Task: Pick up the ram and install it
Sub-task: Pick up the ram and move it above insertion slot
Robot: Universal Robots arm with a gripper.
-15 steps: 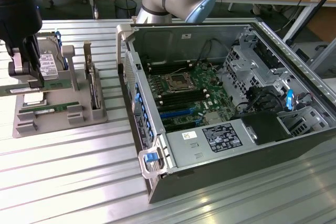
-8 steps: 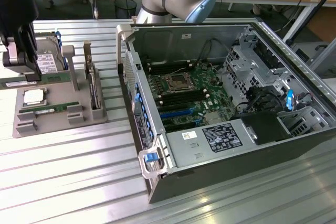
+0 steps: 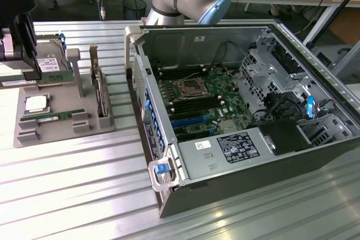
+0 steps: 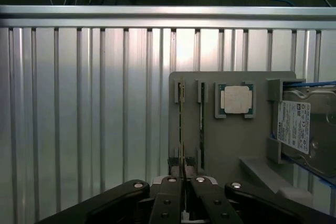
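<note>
**Ram pinched near its middle, memory slots well off to the side**

We found the gripper (image 4: 182, 176) pressed together on the ram (image 4: 181, 129), its two fingers clamping the stick near its middle. In the wrist view the ram showed edge-on. Its long axis ran crosswise to the fingers, so the stick reached out on both sides of the grip. We judged it to be lifted rather than seated. In the exterior view it hung as a green strip at the black fingers, above the grey parts tray (image 3: 62, 130) and in front of the hard drive (image 3: 48, 60).

A second ram stick (image 3: 53, 117) lay in its holders on the tray, close beside the processor chip (image 3: 35, 103). The pair of holders next to it stood empty. An expansion card (image 3: 100, 96) stood on edge at the tray's side nearest the case.

What mattered most to us was where the slots lay from the held stick. The open computer case (image 3: 169, 195) sat on the exterior view's right, well apart from the gripper. The memory slots (image 3: 188, 73) flanked the processor socket on the motherboard (image 3: 222, 108) inside it. In that view the slots' long axes ran roughly the same way as the held ram, though we could not tell how close the match was. We also could not tell which face or notch of the ram was turned toward the board.
</note>
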